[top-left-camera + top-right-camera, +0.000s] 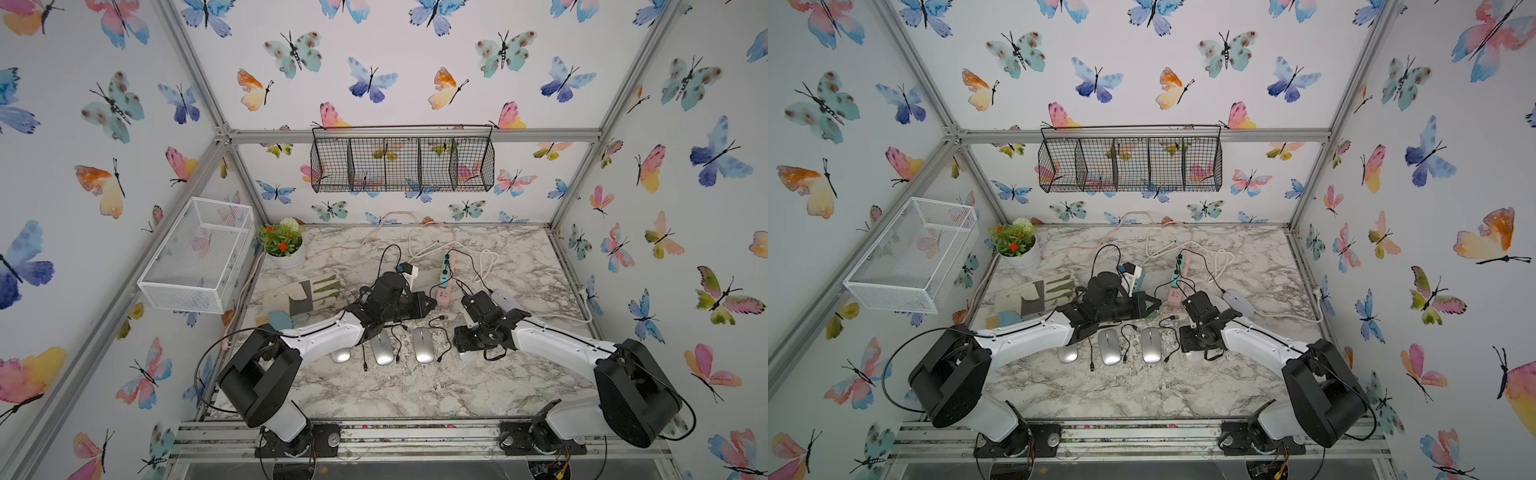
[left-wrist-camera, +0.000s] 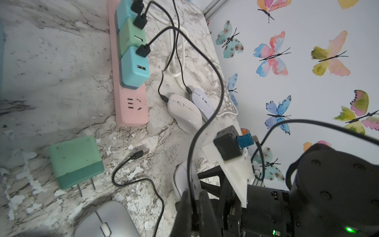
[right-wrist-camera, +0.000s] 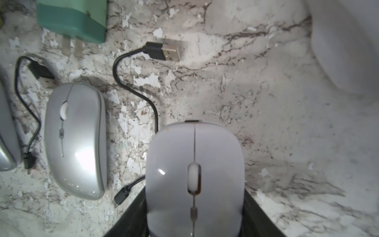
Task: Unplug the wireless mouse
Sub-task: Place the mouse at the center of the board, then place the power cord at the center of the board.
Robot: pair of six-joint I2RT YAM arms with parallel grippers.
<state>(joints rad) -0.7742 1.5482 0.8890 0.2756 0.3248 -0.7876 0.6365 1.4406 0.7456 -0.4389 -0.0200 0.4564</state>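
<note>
Marble table (image 1: 374, 395), cluttered. I have right gripper (image 3: 194, 205) half-spread, clasping white mouse (image 3: 194, 156), near right of centre; left gripper (image 2: 193, 205) pinched tight on black cable (image 2: 222, 92). My worry: hard pull drags pink power strip (image 2: 133, 110) or twists mouse loose.

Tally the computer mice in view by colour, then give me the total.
Silver mice: 3
Cream mouse: 1
Lavender mouse: 1
Pale grey mouse: 1
Total: 6
</note>
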